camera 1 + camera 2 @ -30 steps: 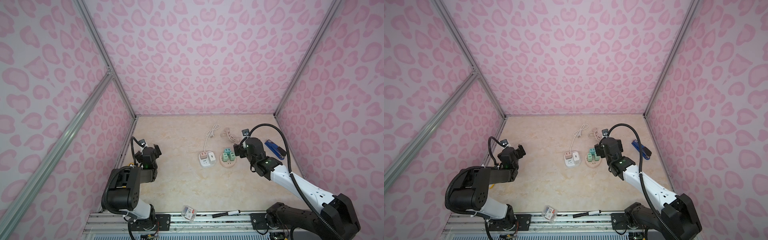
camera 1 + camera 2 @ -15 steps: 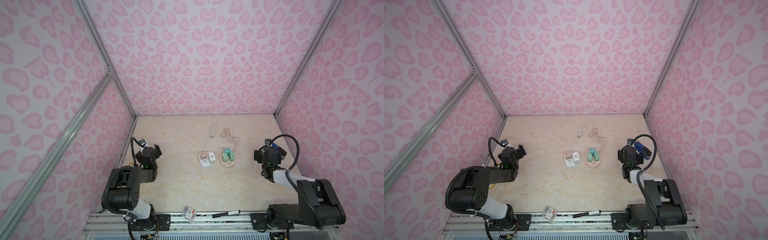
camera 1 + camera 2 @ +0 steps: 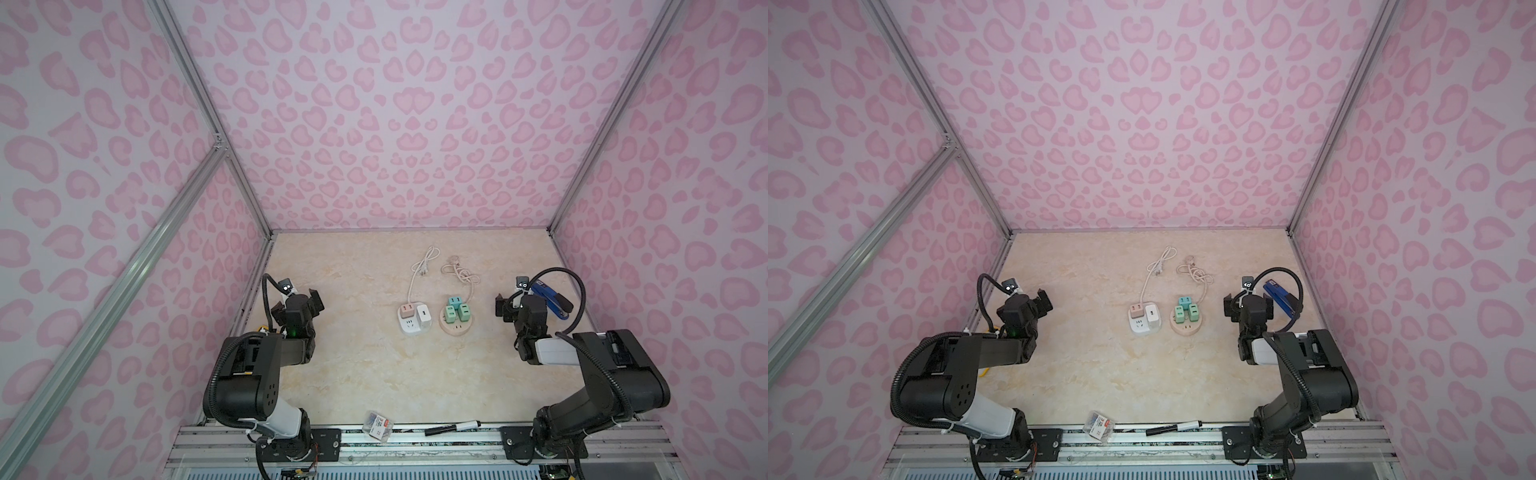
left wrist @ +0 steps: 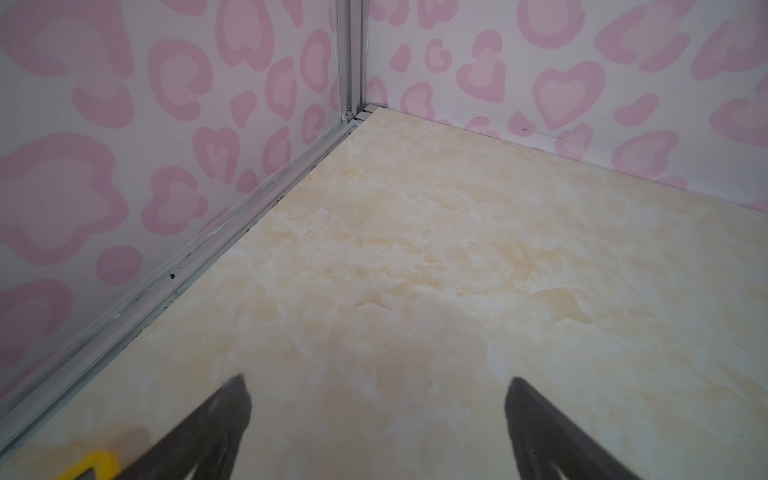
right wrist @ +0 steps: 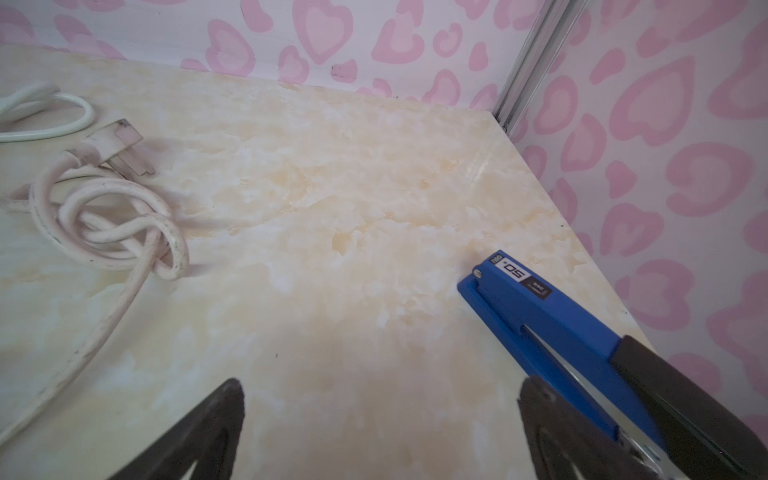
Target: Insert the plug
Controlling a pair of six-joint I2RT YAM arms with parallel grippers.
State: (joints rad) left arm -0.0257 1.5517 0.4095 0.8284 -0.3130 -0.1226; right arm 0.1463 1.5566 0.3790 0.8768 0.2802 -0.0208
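- three green plugs (image 3: 456,312) were seen standing upright in the top of a round beige socket base (image 3: 456,330) near the middle of the table (image 3: 353,291); the same was shown in both top views.
- just beside it, on its left in the top views, a white power strip (image 3: 410,327) was set, with a pink plug (image 3: 407,309) and a white plug (image 3: 423,315) seated in it.
- a white cord (image 3: 419,266) was run from the power strip toward the back wall, its far end lying loose on the table.
- a beige cord (image 5: 112,216) was led from the round base and lay knotted in a loop, its own pronged end (image 5: 124,149) flat on the table and connected to nothing.
- the right gripper (image 5: 381,384) was held well apart from the sockets, to their right, its jaws spread wide and nothing between them.
- a blue stapler (image 5: 552,324) was seen just beside the right gripper, near the right wall; whether it was touched could not be told.
- the left gripper (image 4: 377,382) was held by the left wall, jaws likewise spread wide over bare table, with nothing gripped.
- a black marker (image 3: 453,427) and a small box (image 3: 377,424) were left on the front rail.
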